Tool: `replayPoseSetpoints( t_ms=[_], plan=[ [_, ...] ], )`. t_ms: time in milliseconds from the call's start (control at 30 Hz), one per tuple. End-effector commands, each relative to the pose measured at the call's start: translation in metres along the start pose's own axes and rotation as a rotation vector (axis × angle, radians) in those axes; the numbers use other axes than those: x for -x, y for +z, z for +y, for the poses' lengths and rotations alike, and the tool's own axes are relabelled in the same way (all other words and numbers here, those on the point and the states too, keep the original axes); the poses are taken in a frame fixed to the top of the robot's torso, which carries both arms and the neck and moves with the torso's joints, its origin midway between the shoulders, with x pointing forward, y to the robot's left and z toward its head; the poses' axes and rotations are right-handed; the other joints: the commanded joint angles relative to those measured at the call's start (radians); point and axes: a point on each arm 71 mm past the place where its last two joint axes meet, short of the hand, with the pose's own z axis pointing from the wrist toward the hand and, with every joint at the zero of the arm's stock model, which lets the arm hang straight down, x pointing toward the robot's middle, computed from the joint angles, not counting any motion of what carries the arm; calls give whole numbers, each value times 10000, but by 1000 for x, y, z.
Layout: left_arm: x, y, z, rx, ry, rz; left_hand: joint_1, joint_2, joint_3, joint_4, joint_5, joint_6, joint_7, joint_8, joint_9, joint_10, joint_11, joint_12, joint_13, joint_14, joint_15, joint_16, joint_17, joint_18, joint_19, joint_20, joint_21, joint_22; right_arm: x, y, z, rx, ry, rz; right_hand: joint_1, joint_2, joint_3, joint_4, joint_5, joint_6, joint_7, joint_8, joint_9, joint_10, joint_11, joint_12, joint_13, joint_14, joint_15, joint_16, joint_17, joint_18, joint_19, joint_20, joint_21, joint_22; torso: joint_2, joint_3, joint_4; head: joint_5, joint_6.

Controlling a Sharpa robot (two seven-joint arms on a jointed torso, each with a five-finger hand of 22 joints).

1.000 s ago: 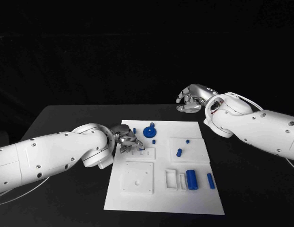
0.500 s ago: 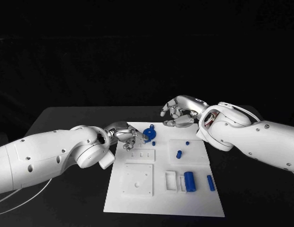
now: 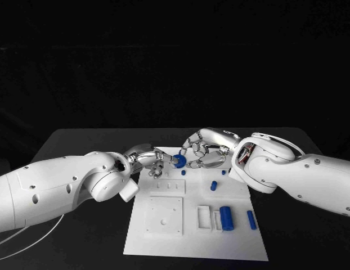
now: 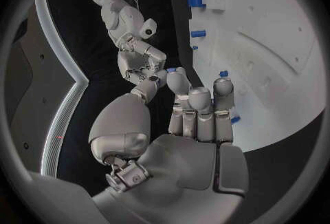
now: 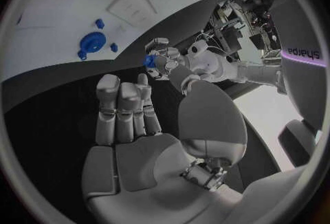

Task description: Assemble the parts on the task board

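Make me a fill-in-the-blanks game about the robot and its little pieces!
1. The piece pinched by the left hand is coloured ___.
2. The right hand, fingers apart, holds ___.
3. The task board is coloured ___.
4. The table under the board is coloured ___.

Missing words: blue; nothing; white; black.
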Motion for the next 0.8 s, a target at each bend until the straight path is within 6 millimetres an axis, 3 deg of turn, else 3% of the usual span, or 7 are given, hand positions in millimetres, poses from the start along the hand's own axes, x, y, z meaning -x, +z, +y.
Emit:
replayPoseSetpoints(
  t_ms=[33, 800],
  plan=[
    [-1, 0, -3, -349, -247, 90, 566, 670, 251, -178, -17, -57, 21, 19, 12, -47, -5, -33, -10, -114, -105, -34, -12, -27, -48, -1474, -22, -12, -4, -1, 3, 213, 58, 346, -102, -12, -127, -33, 88, -308, 217, -60, -19, -37, 26, 60, -18, -33, 79, -59, 11, 529, -88, -8, -27, 160, 7, 3, -10, 8, 30],
    [-5, 0, -4, -413, -268, 370, 592, 642, 256, -197, 8, -45, 14, 30, 29, -61, -12, -26, -14, -127, -112, -28, -11, -35, -77, -1473, -18, -17, -10, 4, 6, 257, 32, 393, -204, 114, -268, -26, 77, -343, 235, -70, -22, -57, 43, 77, -33, -32, 97, -59, 13, 529, -86, -11, -41, 144, 7, 14, -8, 22, 30]
  ],
)
